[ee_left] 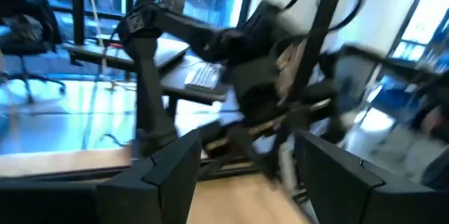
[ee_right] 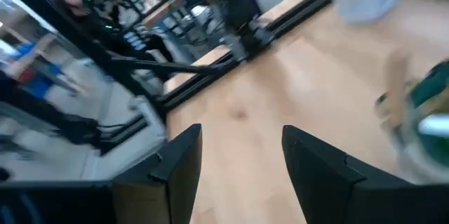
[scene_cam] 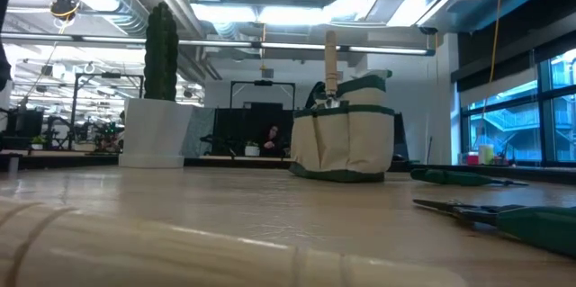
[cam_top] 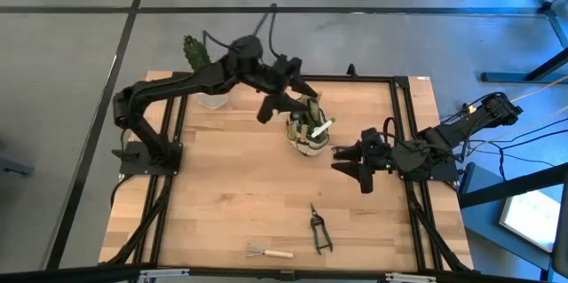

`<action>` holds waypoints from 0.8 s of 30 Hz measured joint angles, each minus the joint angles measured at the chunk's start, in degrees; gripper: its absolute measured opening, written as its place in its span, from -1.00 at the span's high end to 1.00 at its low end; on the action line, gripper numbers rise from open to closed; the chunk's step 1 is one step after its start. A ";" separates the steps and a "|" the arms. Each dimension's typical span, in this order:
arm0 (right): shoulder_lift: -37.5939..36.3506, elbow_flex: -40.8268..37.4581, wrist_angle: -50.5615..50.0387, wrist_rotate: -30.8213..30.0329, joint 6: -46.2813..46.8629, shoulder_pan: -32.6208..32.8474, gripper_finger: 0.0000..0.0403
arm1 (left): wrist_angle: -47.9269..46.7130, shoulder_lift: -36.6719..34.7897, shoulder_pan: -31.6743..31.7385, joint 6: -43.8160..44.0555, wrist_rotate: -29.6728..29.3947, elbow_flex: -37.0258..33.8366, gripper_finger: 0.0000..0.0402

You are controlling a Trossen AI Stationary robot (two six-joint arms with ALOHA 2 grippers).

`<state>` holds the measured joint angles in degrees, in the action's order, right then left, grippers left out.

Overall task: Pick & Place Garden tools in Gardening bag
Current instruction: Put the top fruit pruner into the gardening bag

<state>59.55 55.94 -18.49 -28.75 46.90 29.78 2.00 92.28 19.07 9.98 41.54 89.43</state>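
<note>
The gardening bag [cam_top: 306,135] stands upright on the table's middle, toward the far side, also in the low view [scene_cam: 344,139]. A wooden tool handle [scene_cam: 330,60] sticks up out of it. Dark pruning shears [cam_top: 319,230] and a little wire rake [cam_top: 266,250] lie flat near the front edge. My left gripper [cam_top: 286,97] hovers above the bag's far left rim, open and with nothing in it [ee_left: 245,175]. My right gripper [cam_top: 353,164] hangs just right of the bag, open, with bare table between its fingers [ee_right: 242,161].
A cactus [cam_top: 195,52] in a white pot [scene_cam: 153,134] stands at the far left corner, under my left arm. Black rails [cam_top: 404,141] frame the table's sides. Bare wood lies between the bag and the two tools at the front.
</note>
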 joint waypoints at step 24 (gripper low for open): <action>0.11 0.04 -23.86 19.60 36.66 -0.11 0.00 | -14.93 -4.23 -28.66 18.71 -28.74 0.00 -0.11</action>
<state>59.66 55.99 -42.36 -9.14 83.55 29.67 -12.93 88.05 -9.58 28.69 12.80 89.43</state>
